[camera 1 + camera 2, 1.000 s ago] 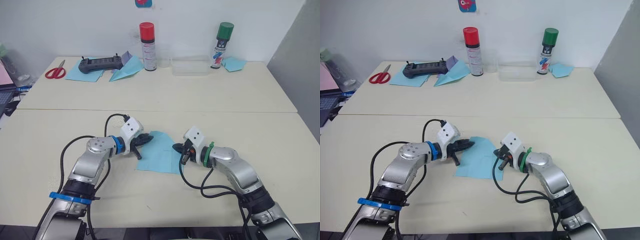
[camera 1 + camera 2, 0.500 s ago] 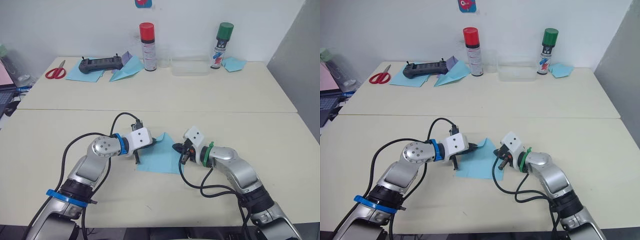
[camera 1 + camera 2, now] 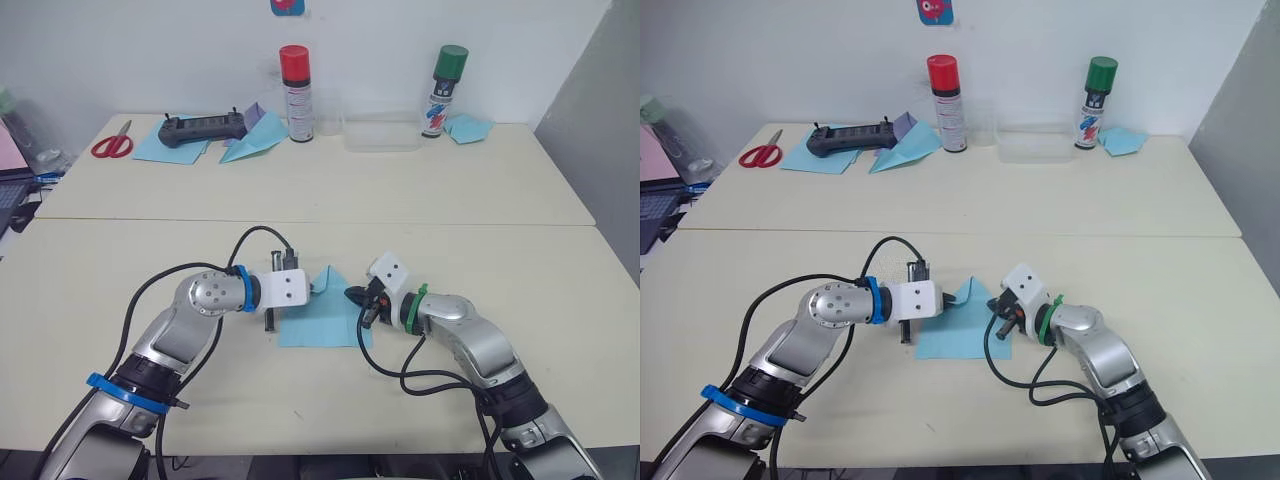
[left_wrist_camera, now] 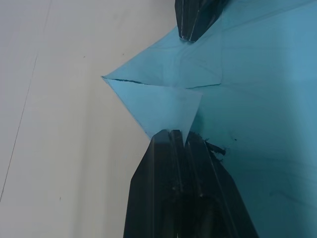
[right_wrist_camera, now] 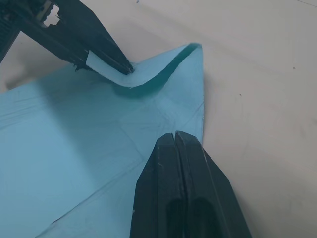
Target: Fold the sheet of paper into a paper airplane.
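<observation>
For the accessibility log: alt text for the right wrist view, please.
The left gripper pinches a corner of the blue sheet of paper and curls it over, while the right gripper, shut, presses the sheet's edge onto the table.

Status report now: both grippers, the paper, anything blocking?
Left gripper shut on sheet of paper, folding its corner over. Right gripper shut, tips pressing paper flat. Fold begun, no airplane yet. Nothing in the way.

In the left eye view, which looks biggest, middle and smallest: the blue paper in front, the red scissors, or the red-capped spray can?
1. The sheet of paper, though it lies nearest the camera.
2. The red-capped spray can.
3. The red scissors.
</observation>
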{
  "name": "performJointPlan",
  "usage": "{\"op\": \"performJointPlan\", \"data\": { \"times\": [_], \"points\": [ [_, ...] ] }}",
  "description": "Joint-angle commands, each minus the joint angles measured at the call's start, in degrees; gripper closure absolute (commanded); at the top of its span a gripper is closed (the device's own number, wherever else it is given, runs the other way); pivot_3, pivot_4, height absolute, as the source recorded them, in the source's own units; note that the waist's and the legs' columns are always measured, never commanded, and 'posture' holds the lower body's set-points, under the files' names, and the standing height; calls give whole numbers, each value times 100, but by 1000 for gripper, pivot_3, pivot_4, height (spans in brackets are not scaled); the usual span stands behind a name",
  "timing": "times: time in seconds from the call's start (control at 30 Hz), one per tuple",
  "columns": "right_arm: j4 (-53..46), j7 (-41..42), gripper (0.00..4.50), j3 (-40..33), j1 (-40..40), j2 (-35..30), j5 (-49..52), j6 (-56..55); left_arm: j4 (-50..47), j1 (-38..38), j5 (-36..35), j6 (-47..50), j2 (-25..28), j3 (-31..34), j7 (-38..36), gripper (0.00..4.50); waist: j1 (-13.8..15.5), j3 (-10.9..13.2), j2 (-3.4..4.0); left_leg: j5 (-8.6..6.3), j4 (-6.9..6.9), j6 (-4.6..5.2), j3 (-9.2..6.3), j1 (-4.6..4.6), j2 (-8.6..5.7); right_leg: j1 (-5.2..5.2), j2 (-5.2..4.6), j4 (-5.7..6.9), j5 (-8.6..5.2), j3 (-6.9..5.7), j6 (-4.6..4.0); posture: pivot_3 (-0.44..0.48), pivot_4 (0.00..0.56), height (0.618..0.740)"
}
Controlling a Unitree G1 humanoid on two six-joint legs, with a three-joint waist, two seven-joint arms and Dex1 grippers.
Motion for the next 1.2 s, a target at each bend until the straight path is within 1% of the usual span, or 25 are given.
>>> {"op": "performJointPlan", "data": {
  "times": [0.03,0.37,0.53,0.7,1.0,1.2],
  "points": [
    [86,-92,4500,41,104,-8,-88,148,-219,117,77,-131,-103,-346,-195,4462,4,0,0,0,0,0,0,0,0,1,0,0,0,0,0,0,150,740],
    [6,-55,4500,13,118,-107,-68,178,-214,141,477,197,-202,-357,-38,4462,15,-2,3,0,1,0,0,2,-2,5,-1,0,-1,-1,0,0,150,740],
    [64,-52,4500,-12,61,-115,-76,151,-171,20,421,561,-398,-203,39,4462,59,-4,7,0,6,1,-2,7,-4,12,-2,1,0,-1,1,0,150,740],
    [75,-71,4500,-27,50,-97,-80,144,-95,-176,488,759,-558,-182,144,4462,120,-4,8,1,13,1,-3,10,-6,18,-2,1,2,-1,4,0,150,740],
    [7,-84,4500,-76,126,-104,-105,170,-31,-377,682,1070,-646,-129,413,4462,146,-4,8,1,15,1,-4,9,-6,18,-3,2,3,-1,5,0,150,740],
    [-16,-111,4500,-79,140,-67,-114,181,29,-413,647,954,-665,-189,395,4462,145,-3,9,1,13,1,-4,8,-6,17,-2,2,3,-1,5,0,150,740]
  ]
}}
